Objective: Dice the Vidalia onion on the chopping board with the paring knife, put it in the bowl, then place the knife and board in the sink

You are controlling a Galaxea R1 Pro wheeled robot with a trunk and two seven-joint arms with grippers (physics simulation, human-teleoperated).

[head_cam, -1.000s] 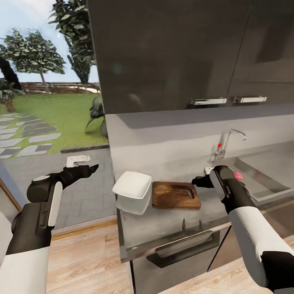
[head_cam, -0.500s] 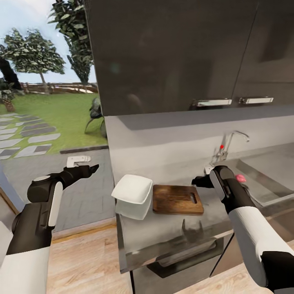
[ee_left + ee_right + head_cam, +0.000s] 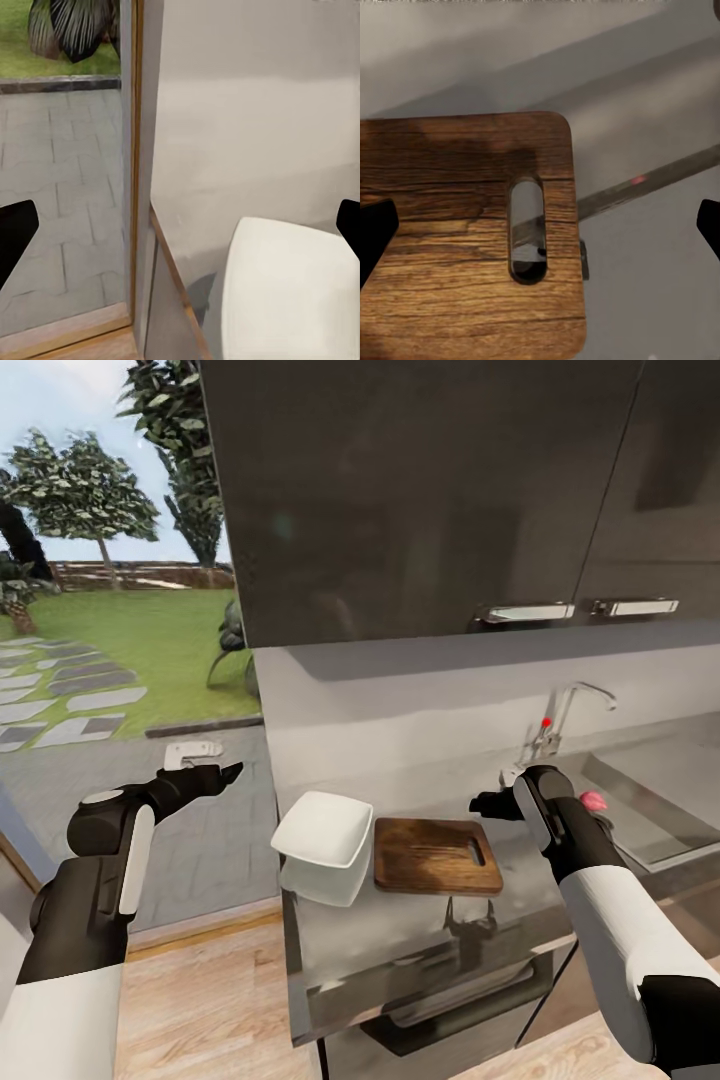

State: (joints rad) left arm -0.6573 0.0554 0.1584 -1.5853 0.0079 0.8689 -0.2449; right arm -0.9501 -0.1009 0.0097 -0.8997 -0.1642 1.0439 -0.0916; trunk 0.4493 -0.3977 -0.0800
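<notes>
- Grey countertop [image 3: 400,930] runs across the lower middle of the head view, under dark wall cabinets [image 3: 420,490], with a garden at upper left.
- At frame centre lies the chopping board [image 3: 436,855], dark brown with visible grain, rounded corners and a slot-shaped handle hole [image 3: 526,229].
- Just left of it sits the white squarish bowl [image 3: 323,830].
- At right, the steel sink [image 3: 650,800] holds a pinkish-red Vidalia onion [image 3: 593,800] beside the chrome tap [image 3: 560,715].
- Left gripper [image 3: 230,770] hangs off the counter at left, fingers spread, empty.
- Right gripper [image 3: 476,801] hovers above the board's right end, fingers spread, empty.
</notes>
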